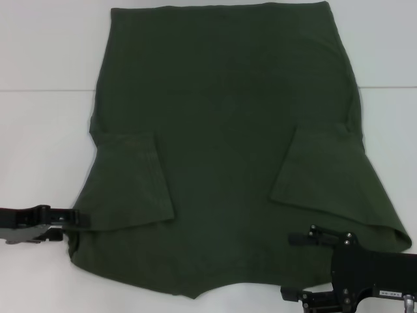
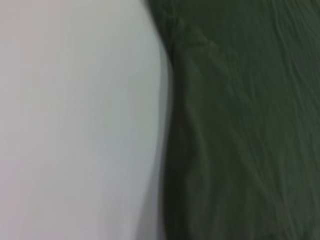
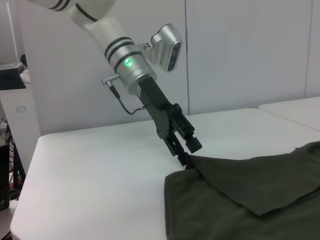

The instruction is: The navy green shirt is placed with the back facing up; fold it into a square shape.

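Observation:
The navy green shirt [image 1: 221, 143] lies flat on the white table [image 1: 39, 130], plain side up, with both sleeves folded inward. My left gripper [image 1: 73, 219] is at the shirt's near left edge. In the right wrist view it [image 3: 186, 159] is open at that corner of the shirt [image 3: 240, 200], which rises slightly to its tips. The left wrist view shows the shirt's edge [image 2: 240, 125] against the table. My right gripper [image 1: 297, 266] is open over the shirt's near right part, clear of the cloth.
The white table [image 3: 100, 170] extends to the left and right of the shirt. A seam between table sections runs across the back [image 1: 39, 89]. White wall panels [image 3: 240, 50] stand behind the table, and a second table [image 3: 295, 107] is alongside.

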Action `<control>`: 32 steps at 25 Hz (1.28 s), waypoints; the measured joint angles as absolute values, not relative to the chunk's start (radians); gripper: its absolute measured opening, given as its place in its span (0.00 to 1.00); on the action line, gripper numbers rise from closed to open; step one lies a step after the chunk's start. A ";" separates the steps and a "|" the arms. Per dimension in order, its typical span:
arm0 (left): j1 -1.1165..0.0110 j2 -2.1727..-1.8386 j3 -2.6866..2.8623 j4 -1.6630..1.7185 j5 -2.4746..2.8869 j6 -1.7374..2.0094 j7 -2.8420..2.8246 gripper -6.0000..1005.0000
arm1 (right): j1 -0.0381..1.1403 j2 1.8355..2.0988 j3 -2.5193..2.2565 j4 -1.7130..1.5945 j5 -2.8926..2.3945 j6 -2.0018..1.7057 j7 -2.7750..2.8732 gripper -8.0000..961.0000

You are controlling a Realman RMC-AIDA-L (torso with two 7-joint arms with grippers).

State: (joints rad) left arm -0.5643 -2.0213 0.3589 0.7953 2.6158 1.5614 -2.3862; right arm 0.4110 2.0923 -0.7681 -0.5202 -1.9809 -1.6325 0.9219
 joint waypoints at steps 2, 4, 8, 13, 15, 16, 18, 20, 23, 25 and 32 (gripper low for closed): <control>-0.564 -2.019 0.362 0.796 2.623 1.563 -2.395 0.82 | 0.411 2.092 -0.767 -0.522 -1.981 -1.635 0.922 0.98; -0.565 -2.018 0.365 0.796 2.639 1.564 -2.403 0.82 | 0.411 2.092 -0.766 -0.522 -1.980 -1.639 0.922 0.98; -0.569 -2.017 0.366 0.795 2.652 1.557 -2.405 0.82 | 0.411 2.092 -0.765 -0.524 -1.979 -1.642 0.922 0.98; -0.575 -2.019 0.367 0.790 2.652 1.551 -2.406 0.82 | 0.411 2.092 -0.765 -0.525 -1.979 -1.642 0.923 0.98; -0.577 -2.022 0.368 0.787 2.650 1.544 -2.406 0.82 | 0.411 2.092 -0.765 -0.526 -1.978 -1.642 0.926 0.98; -0.578 -2.025 0.368 0.786 2.650 1.540 -2.406 0.82 | 0.411 2.092 -0.766 -0.526 -1.978 -1.642 0.928 0.98; -0.578 -2.026 0.368 0.786 2.651 1.536 -2.406 0.82 | 0.411 2.092 -0.767 -0.526 -1.977 -1.642 0.929 0.98; -0.579 -2.028 0.368 0.784 2.652 1.534 -2.406 0.82 | 0.412 2.092 -0.769 -0.526 -1.977 -1.642 0.929 0.98; -0.581 -2.029 0.368 0.776 2.652 1.529 -2.406 0.82 | 0.412 2.092 -0.771 -0.526 -1.977 -1.642 0.929 0.98; -0.585 -2.030 0.371 0.766 2.652 1.525 -2.406 0.82 | 0.412 2.092 -0.771 -0.526 -1.977 -1.641 0.930 0.98; -0.598 -2.041 0.394 0.753 2.645 1.523 -2.407 0.82 | 0.413 2.092 -0.771 -0.526 -1.977 -1.642 0.930 0.98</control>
